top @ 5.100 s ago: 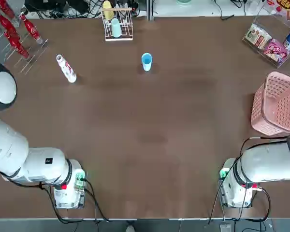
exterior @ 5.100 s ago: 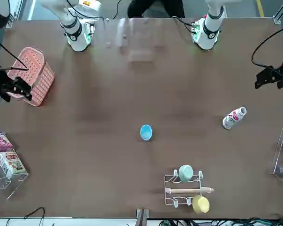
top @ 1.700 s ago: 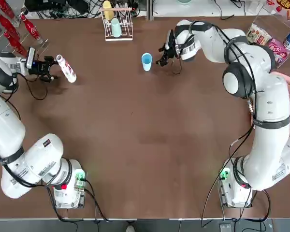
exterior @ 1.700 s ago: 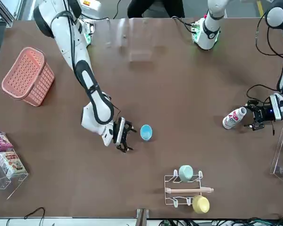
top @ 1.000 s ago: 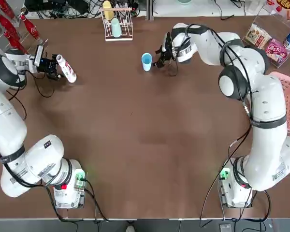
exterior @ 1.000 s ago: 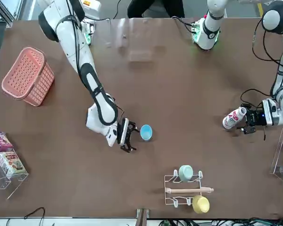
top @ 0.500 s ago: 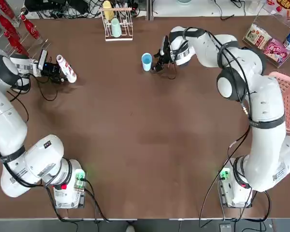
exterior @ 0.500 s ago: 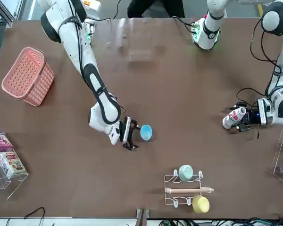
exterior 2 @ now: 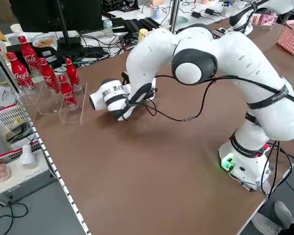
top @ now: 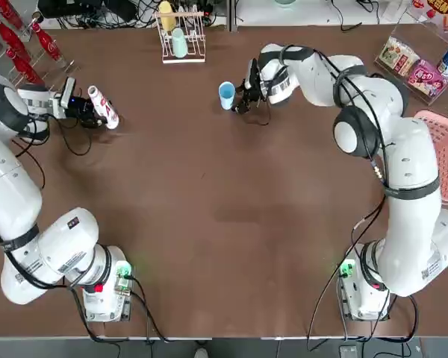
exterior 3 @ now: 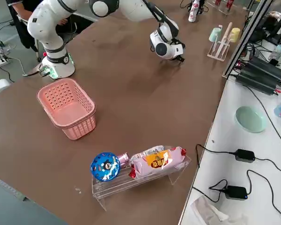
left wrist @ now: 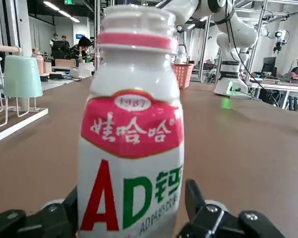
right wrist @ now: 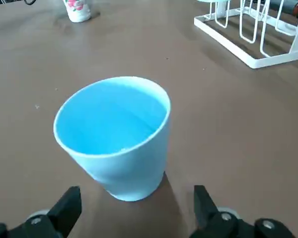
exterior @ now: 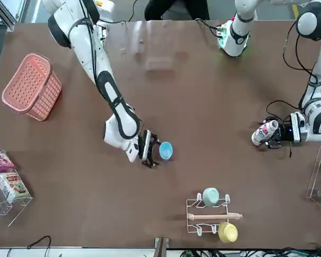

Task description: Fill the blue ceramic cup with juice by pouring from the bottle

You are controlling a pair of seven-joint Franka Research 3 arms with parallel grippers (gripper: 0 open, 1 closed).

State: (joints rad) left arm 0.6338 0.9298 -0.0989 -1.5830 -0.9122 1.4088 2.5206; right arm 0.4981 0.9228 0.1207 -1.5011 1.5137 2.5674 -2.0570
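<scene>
White plastic bottle (left wrist: 131,134), upright at table's left; left gripper (top: 87,113), nearer arm, has it between part-spread fingers. Blue cup (right wrist: 114,139) stands directly before right gripper (right wrist: 138,210), spread wide.

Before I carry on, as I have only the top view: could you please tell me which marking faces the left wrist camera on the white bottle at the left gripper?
Observer: A large "AD" under a red label band on the white bottle, at the left gripper.
Operator: Thanks. Is the right gripper open at the blue cup?
Observer: Yes, the right gripper is open, the blue cup upright just ahead of its fingertips.
</scene>
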